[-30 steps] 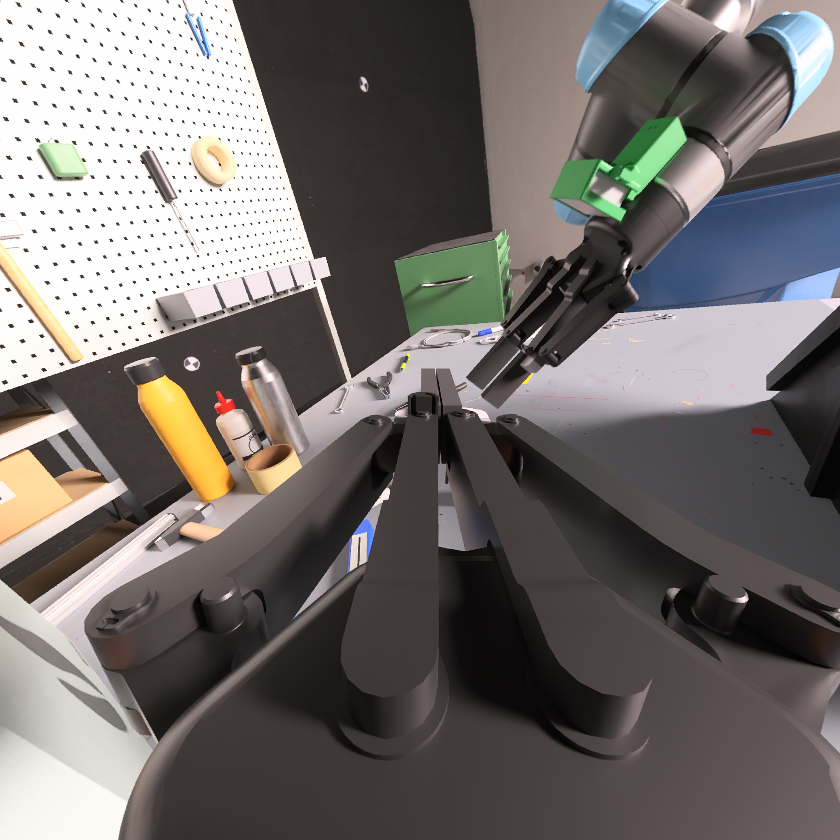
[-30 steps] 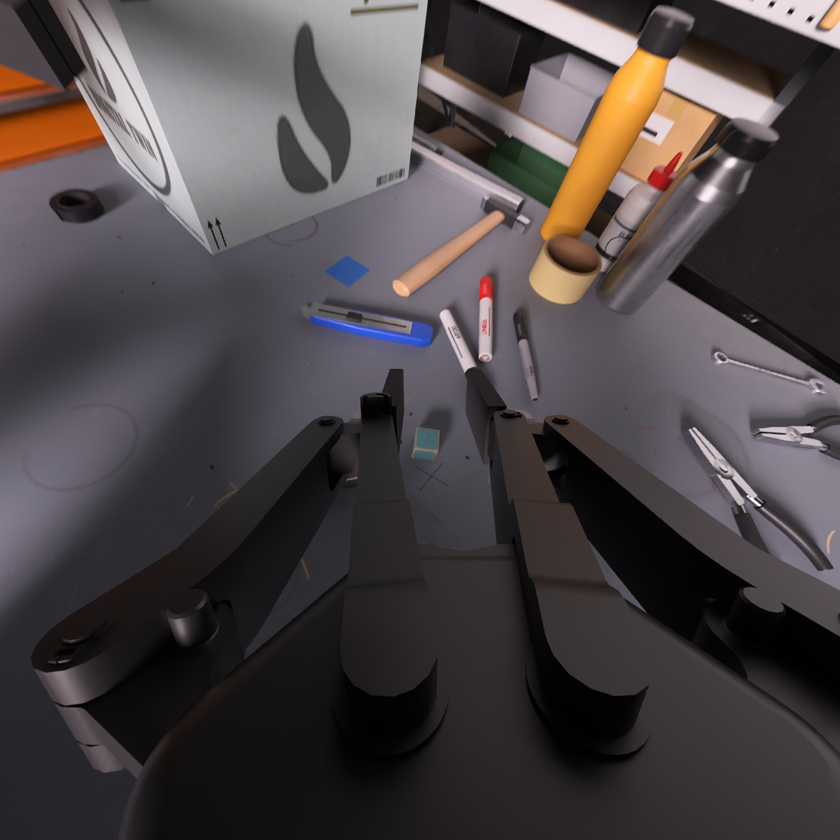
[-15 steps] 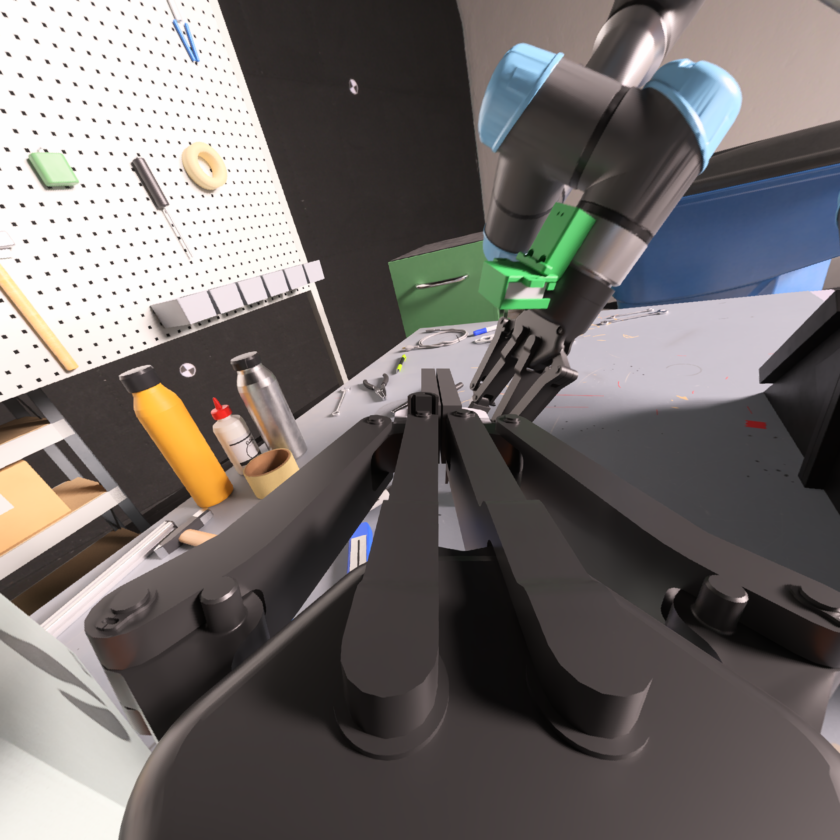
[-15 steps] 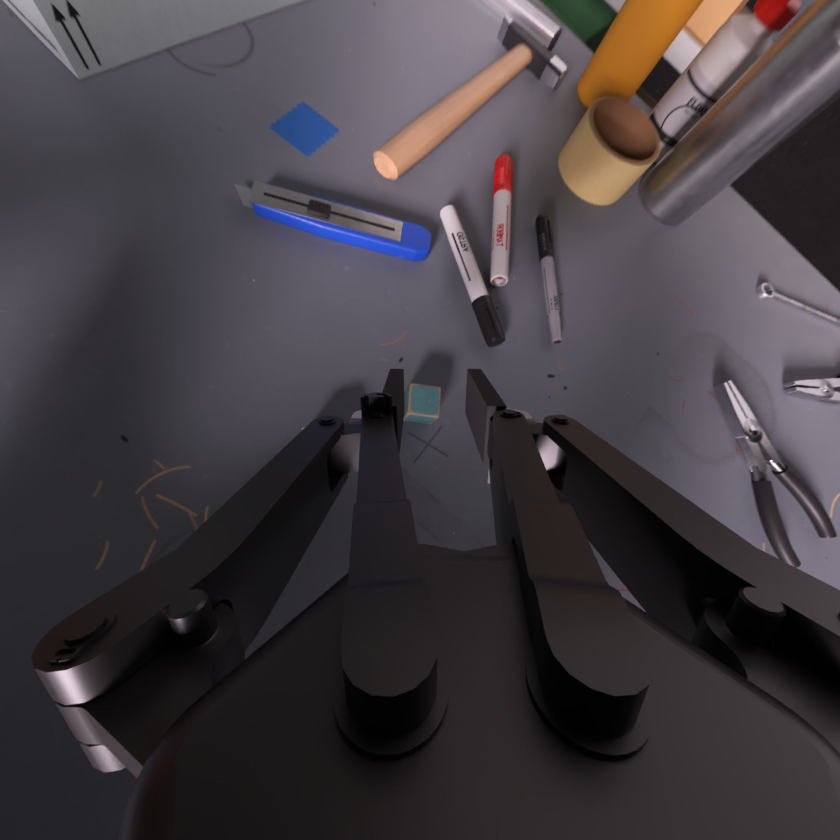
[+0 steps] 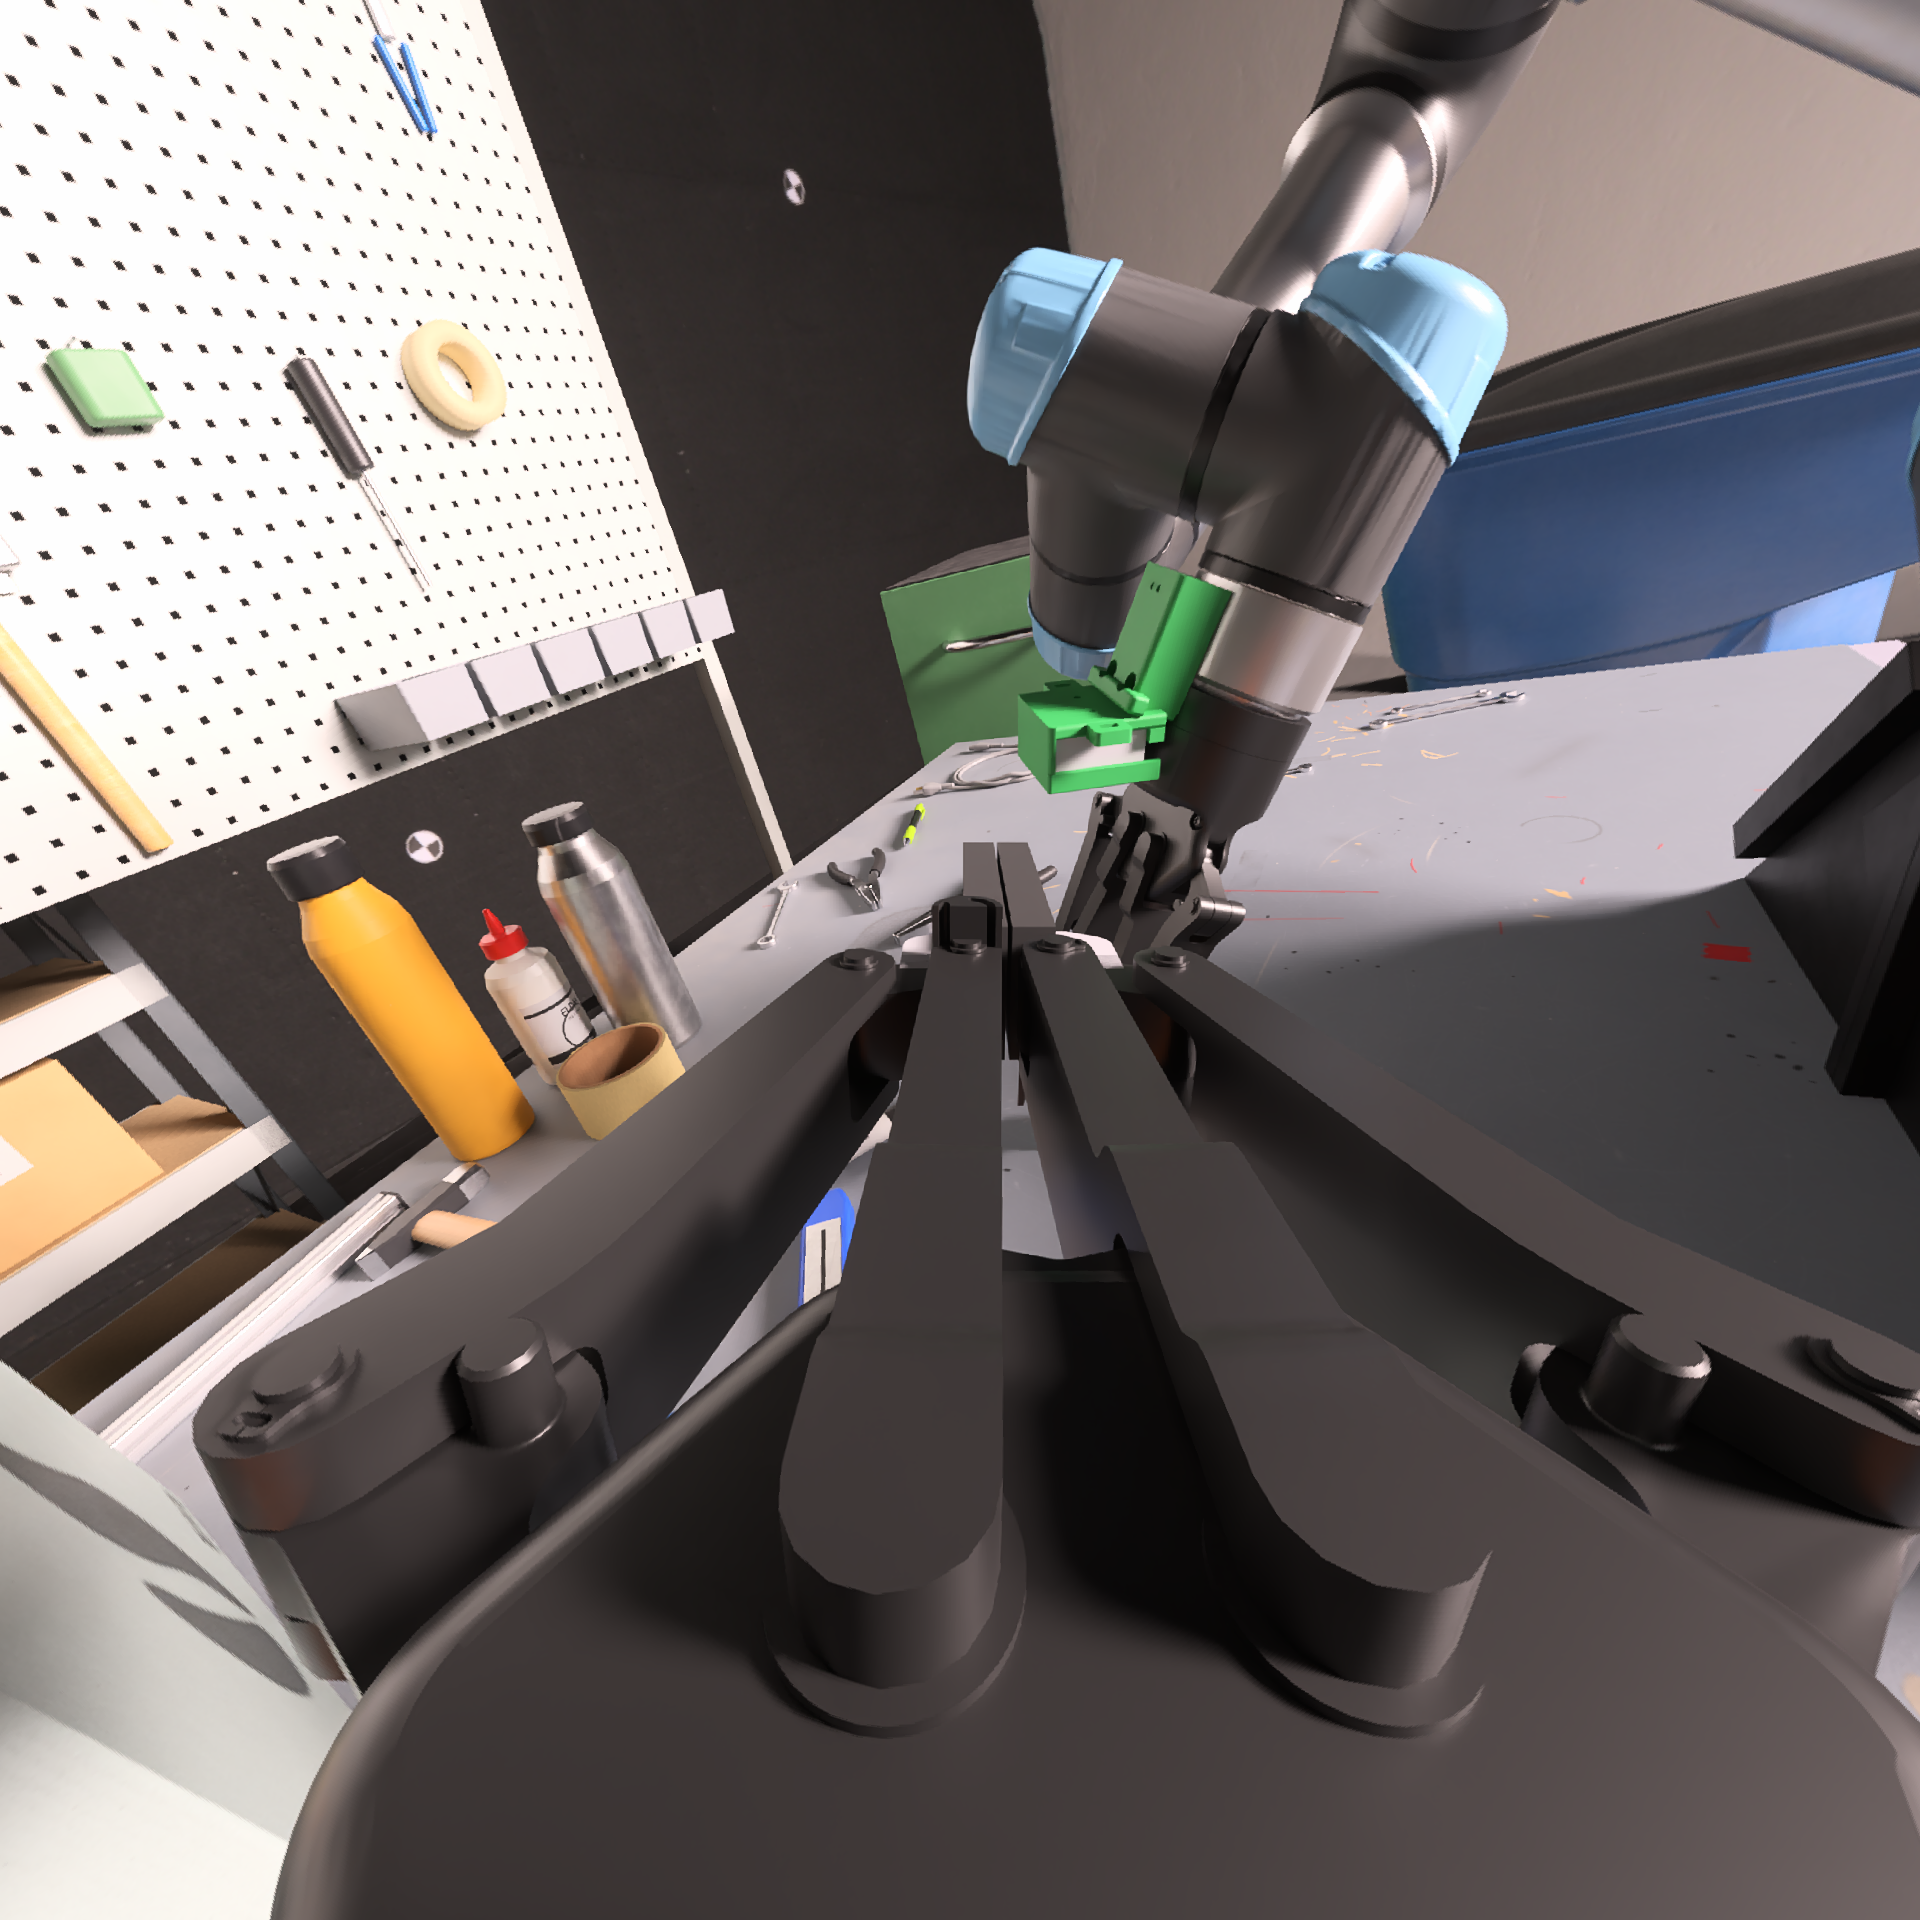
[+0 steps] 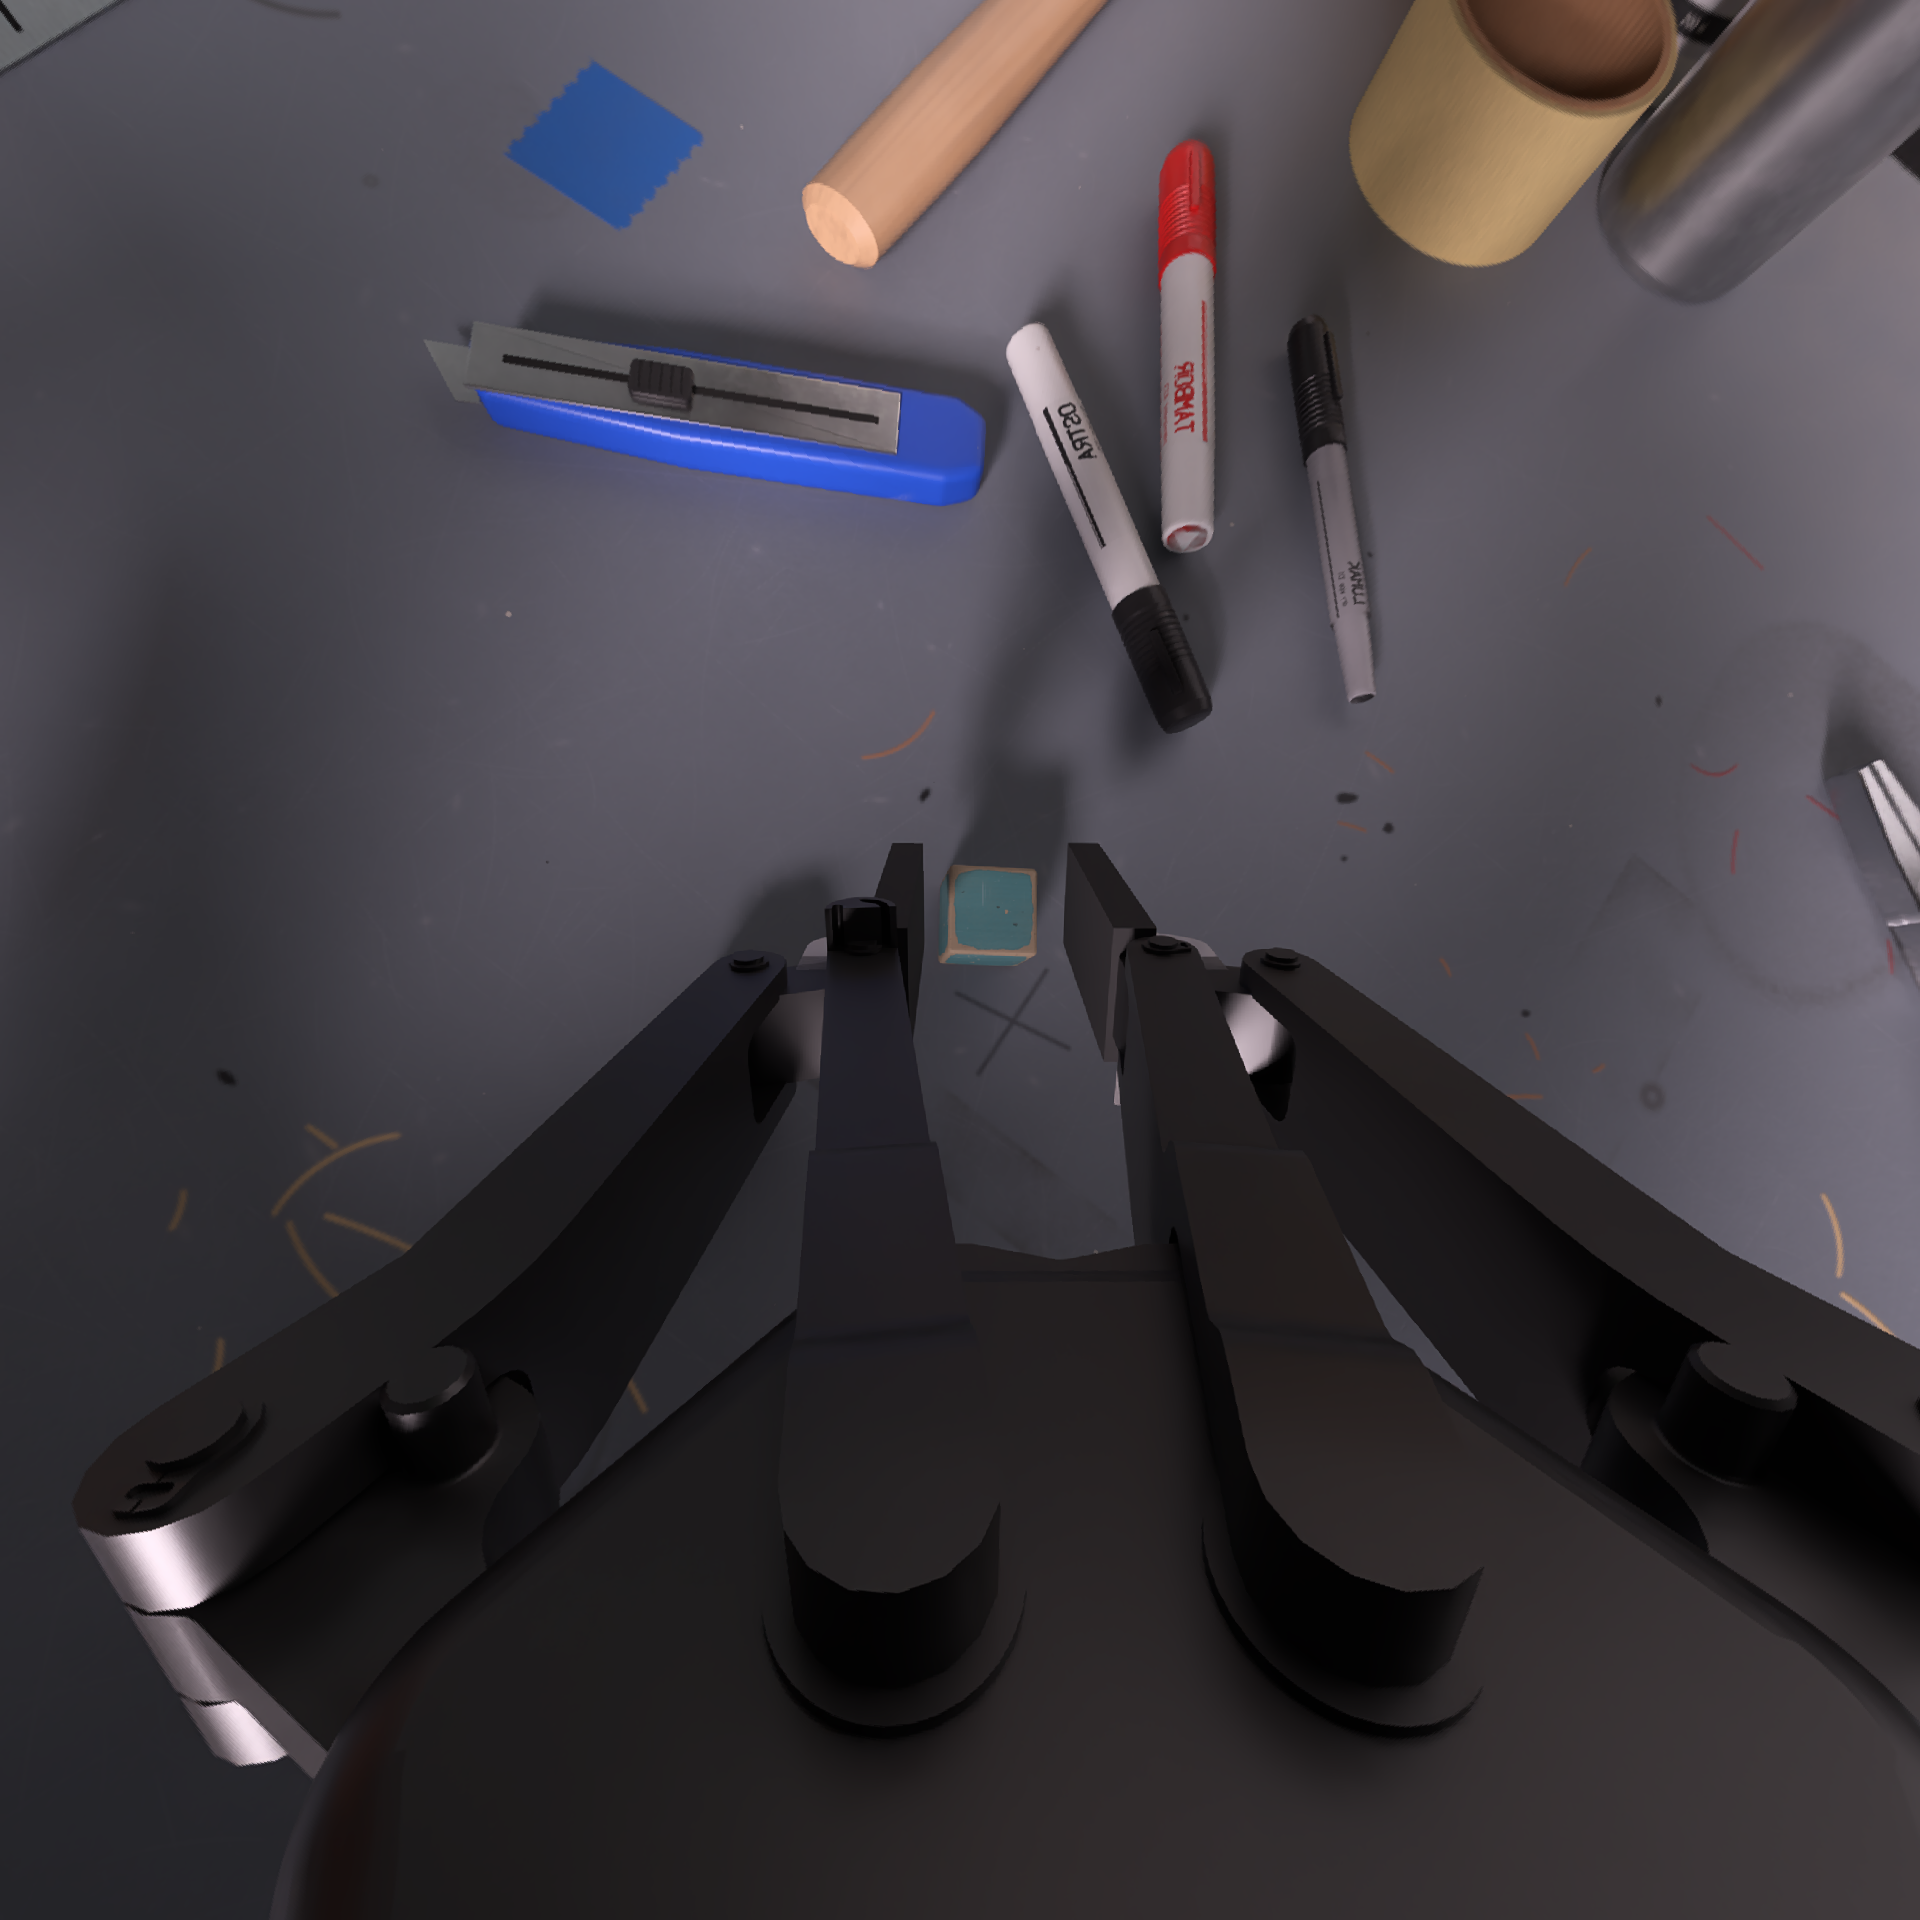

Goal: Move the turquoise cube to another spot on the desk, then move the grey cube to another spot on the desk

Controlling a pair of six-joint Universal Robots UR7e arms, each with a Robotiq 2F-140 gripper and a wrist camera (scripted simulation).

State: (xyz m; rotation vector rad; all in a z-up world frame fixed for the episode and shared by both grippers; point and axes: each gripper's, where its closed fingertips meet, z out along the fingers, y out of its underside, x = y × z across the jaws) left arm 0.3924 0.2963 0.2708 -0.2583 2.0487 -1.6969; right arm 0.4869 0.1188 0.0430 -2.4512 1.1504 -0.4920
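Observation:
A small turquoise cube (image 6: 987, 916) with pale edges sits on the grey desk (image 6: 416, 779) in the right wrist view. My right gripper (image 6: 992, 894) is open, low over the desk, one fingertip on each side of the cube with a small gap on both sides. My left gripper (image 5: 995, 883) is shut and empty, held above the desk. The right arm (image 5: 1226, 468) shows in the left wrist view, its gripper pointing down at the desk just past my left fingertips. The grey cube is not in view.
Just beyond the cube lie a blue utility knife (image 6: 727, 421), three markers (image 6: 1184, 343), a hammer handle (image 6: 935, 125) and a tape roll (image 6: 1496, 125). A yellow bottle (image 5: 405, 1008), a glue bottle and a steel bottle (image 5: 613, 925) stand by the pegboard (image 5: 260, 364). Pliers (image 5: 860, 878) lie farther along.
My right gripper has come down toward the desk and now straddles the turquoise cube, still open. The left gripper has stayed shut and nearly still.

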